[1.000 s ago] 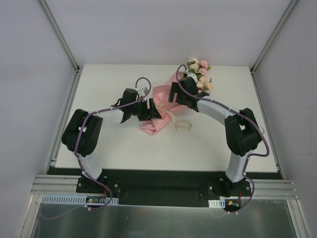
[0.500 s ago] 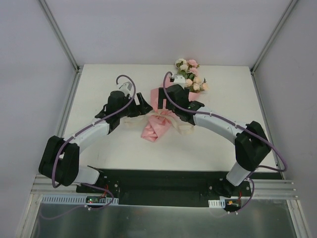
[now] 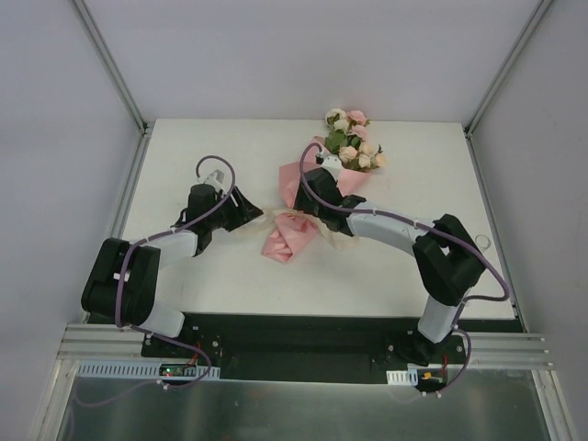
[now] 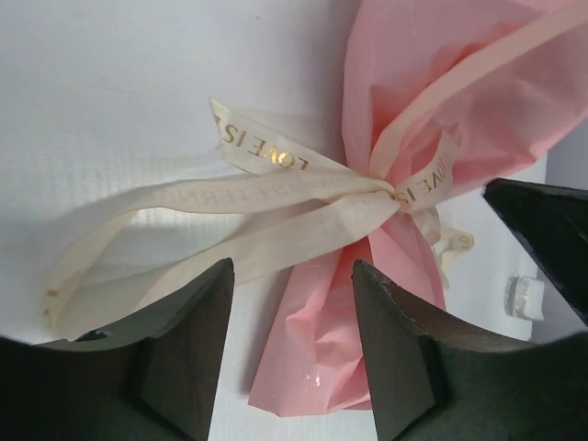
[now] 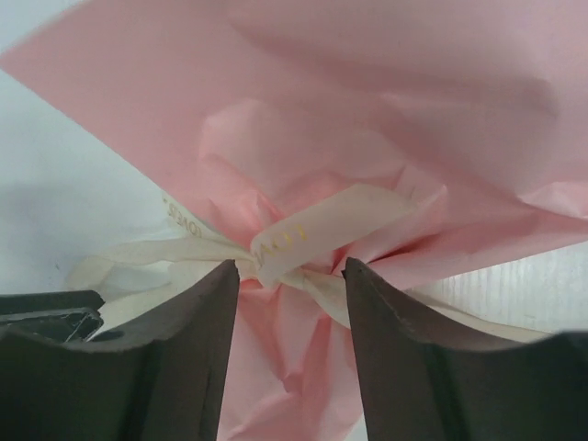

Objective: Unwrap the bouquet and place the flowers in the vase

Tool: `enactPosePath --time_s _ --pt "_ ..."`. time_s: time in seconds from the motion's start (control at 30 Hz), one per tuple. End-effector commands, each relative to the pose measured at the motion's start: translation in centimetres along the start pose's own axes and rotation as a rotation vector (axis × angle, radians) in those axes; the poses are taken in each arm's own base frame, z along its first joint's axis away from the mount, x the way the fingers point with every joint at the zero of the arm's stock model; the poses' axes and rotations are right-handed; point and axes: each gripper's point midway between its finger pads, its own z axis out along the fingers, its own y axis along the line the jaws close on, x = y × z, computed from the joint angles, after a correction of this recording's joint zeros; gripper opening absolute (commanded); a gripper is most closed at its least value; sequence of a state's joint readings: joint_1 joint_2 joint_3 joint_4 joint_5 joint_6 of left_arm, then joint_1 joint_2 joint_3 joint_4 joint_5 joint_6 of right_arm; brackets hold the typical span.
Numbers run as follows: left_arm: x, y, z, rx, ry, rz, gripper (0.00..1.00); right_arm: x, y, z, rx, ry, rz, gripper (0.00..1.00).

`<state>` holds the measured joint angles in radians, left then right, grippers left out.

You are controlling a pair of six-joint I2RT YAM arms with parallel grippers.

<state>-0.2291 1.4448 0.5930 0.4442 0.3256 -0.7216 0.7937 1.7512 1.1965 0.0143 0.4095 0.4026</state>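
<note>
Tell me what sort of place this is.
Probably a robotics lab test cell: a white table boxed in by plain grey panels on aluminium rails, left arm and right arm bolted at its near edge, a wrapped bouquet as prop.

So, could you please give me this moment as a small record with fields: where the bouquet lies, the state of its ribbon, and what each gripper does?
bouquet: lying on the table, pink paper wrapped around it
flowers: heads point toward the far edge
ribbon: knotted around the paper neck, loops spread toward the left arm
left gripper: open, tips at the ribbon loops
right gripper: over the knot, jaws on either side of the neck; grip unclear
</note>
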Motion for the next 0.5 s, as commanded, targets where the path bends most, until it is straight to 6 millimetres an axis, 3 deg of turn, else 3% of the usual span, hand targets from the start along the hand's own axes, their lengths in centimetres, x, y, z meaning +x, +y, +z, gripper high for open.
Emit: enactPosePath --time_s 0.0,0.2,0.23,0.3,0.37,0.4,0.43,0.47 --pt "0.6 -3.7 0.3 0.216 0.033 0.053 0.51 0.7 0.6 2.1 -0.038 0.041 0.107 0.49" --pt "2.4 -5.6 0.9 0.255 0.095 0.149 0.41 1.8 1.0 3.0 -0.038 0.084 0.132 0.55" --pt "2.9 -6.2 0.8 0.268 0.101 0.172 0.46 2.0 1.1 3.2 -0.044 0.094 0.137 0.56" --pt "3.1 -7.1 0.6 0.291 0.092 0.234 0.69 2.4 1.4 3.6 -0.057 0.105 0.141 0.56" --pt "3.7 -7.6 0.7 0.286 0.093 0.264 0.73 2.4 1.6 3.7 -0.066 0.105 0.144 0.56" --pt "3.8 -7.2 0.9 0.260 0.100 0.266 0.72 2.4 1.5 3.5 -0.068 0.100 0.144 0.56" --pt "3.9 -7.0 1.0 0.242 0.101 0.262 0.60 2.2 1.4 3.4 -0.068 0.093 0.146 0.56" --pt "3.9 -6.6 1.3 0.211 0.102 0.258 0.56 1.9 1.6 3.2 -0.077 0.083 0.146 0.56"
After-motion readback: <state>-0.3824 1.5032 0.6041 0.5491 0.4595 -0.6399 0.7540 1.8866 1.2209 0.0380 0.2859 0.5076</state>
